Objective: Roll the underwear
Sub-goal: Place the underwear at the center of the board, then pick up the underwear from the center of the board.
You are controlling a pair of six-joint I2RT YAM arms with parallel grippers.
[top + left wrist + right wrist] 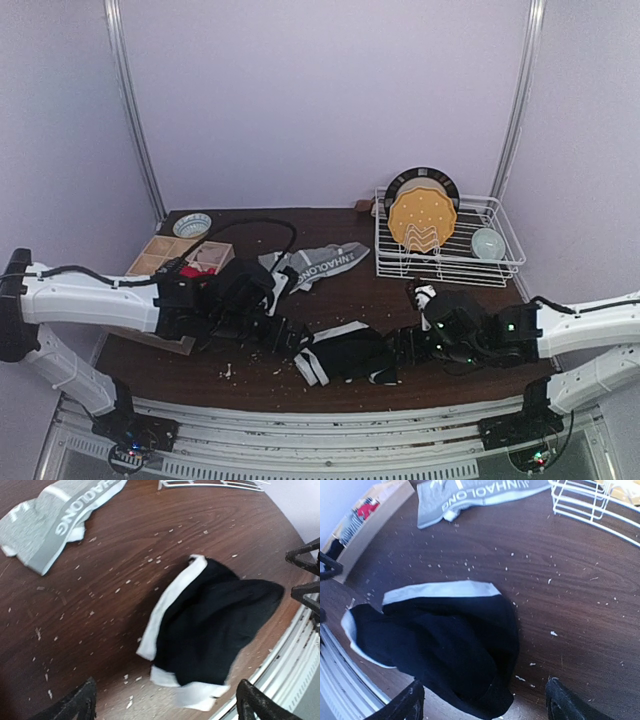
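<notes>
On the worktop (340, 305), the near briefs (345, 352) lie at front centre between the left tool (272, 336) and the right tool (405, 346), the far briefs (325, 265) behind them, a box (165, 256) at left with a bowl (192, 224) behind it, and a rack (396, 262) at right rear holding a plate (422, 218).

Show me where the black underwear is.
From above, the black underwear lies near the table's front edge, between the left gripper and right gripper, with the grey pair behind it.

White wire rack (455, 256) back right: yellow plate (421, 220), pale bowl (488, 243). Wooden box (160, 256) left, patterned bowl (192, 225) behind.
</notes>
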